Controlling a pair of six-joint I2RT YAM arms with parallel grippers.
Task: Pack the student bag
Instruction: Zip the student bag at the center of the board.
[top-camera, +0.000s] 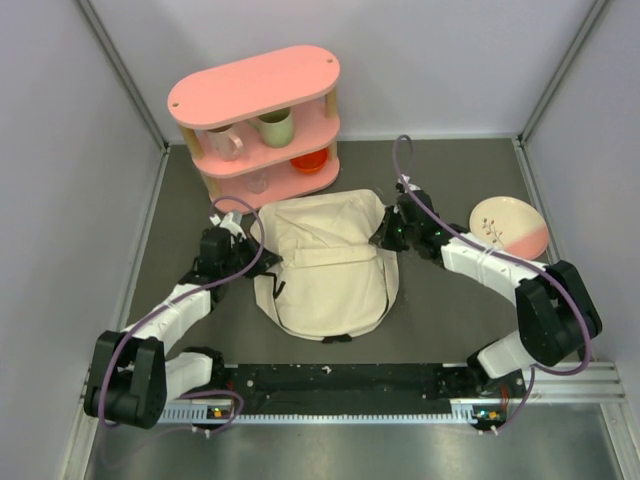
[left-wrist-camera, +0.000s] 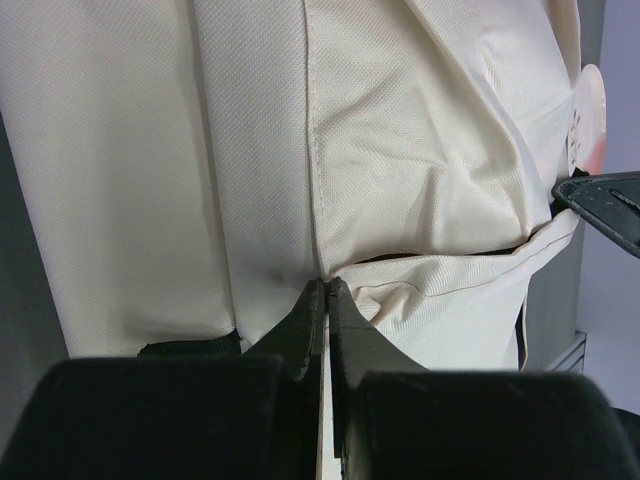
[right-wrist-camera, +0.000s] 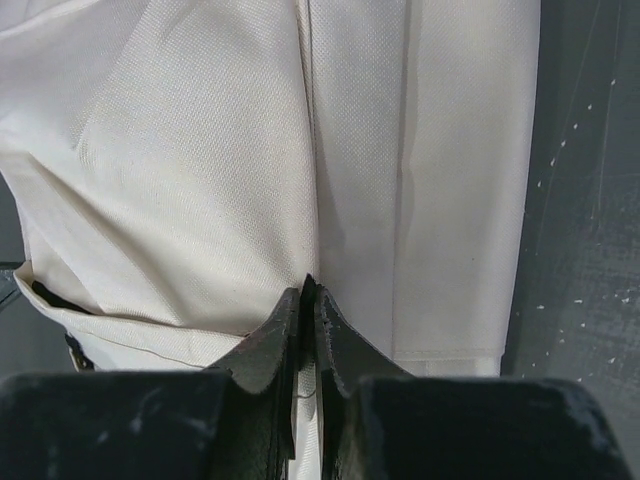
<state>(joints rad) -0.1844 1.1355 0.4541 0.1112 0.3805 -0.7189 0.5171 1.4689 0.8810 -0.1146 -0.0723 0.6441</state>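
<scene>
The student bag (top-camera: 325, 270), a cream fabric backpack, lies flat in the middle of the dark table. My left gripper (top-camera: 262, 262) is at its left edge and my right gripper (top-camera: 386, 236) at its upper right edge. In the left wrist view the left gripper (left-wrist-camera: 327, 285) is shut, with cream fabric of the bag (left-wrist-camera: 400, 150) pinched between the jaws beside a gaping pocket opening. In the right wrist view the right gripper (right-wrist-camera: 308, 285) is shut on a fold of the bag (right-wrist-camera: 200, 150) near a seam.
A pink three-tier shelf (top-camera: 255, 90) stands behind the bag, with mugs (top-camera: 277, 128), a glass and an orange bowl (top-camera: 310, 160). A pink and cream plate (top-camera: 508, 222) lies at the right, also showing in the left wrist view (left-wrist-camera: 588, 115). Grey walls close in three sides.
</scene>
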